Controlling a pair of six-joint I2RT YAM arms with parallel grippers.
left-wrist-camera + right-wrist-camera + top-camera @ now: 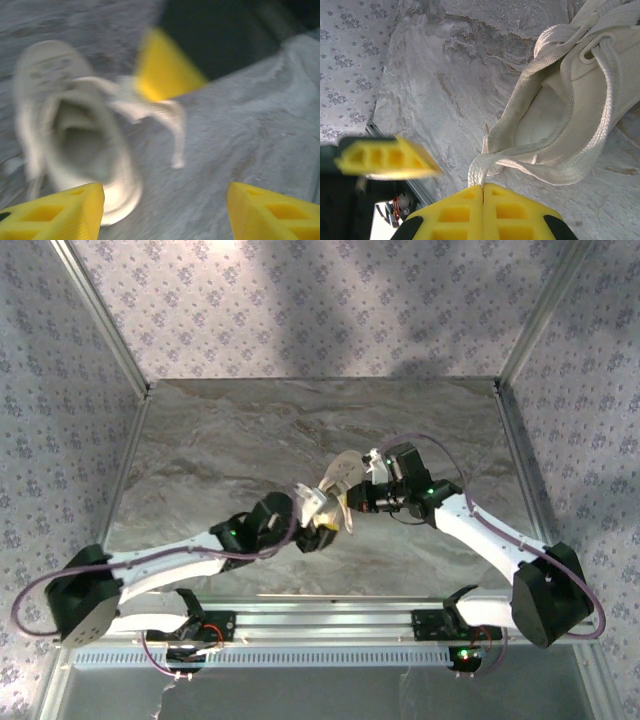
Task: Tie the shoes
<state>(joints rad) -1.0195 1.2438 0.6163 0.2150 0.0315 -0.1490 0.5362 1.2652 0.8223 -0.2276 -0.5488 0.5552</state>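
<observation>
Status: the small cream-white low-top sneaker [342,475] sits on the grey marble-pattern surface [220,440], near the middle and close to both arms' tips.

Right gripper [482,192]: jaws together, clamped on the end of a flat white woven lace [492,162] that runs slack back over the shoe's collar.

Left gripper [165,190]: jaws apart, nothing in them, hovering just beside the heel. The left wrist view is blurred, so I can't pick out the second lace end there.

My read on the step: left picks up the other lace.
- Right should hold its strand lightly taut and off to its side, so the strands separate.
- Left comes in low and straddles only the free strand near its end, not the tongue or collar.
- Close fully before pulling.
- Pull gently, because the shoe looks light and will likely slide or tip.
</observation>
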